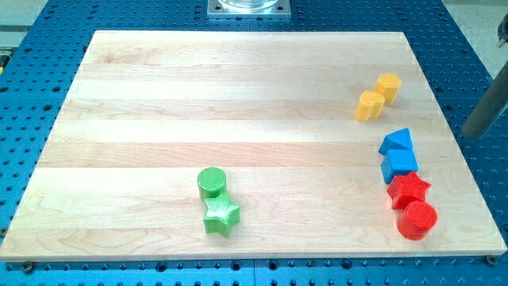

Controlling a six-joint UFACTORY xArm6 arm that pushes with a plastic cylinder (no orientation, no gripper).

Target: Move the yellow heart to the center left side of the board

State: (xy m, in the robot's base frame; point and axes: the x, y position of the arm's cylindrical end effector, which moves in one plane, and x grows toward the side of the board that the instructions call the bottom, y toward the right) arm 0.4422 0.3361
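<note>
The yellow heart [370,105] lies on the wooden board [238,95] at the view's upper right. It touches a second yellow block [388,86], whose shape I cannot make out, just above and to the right of it. My rod comes in from the view's right edge. My tip [473,134] is off the board, over the blue base, to the right of and a little below the yellow heart and well apart from it. It touches no block.
Down the board's right side stand a blue triangle [397,142], a blue cube [399,165], a red star [409,190] and a red cylinder [417,220]. A green cylinder [212,182] and a green star [221,214] sit at the bottom centre.
</note>
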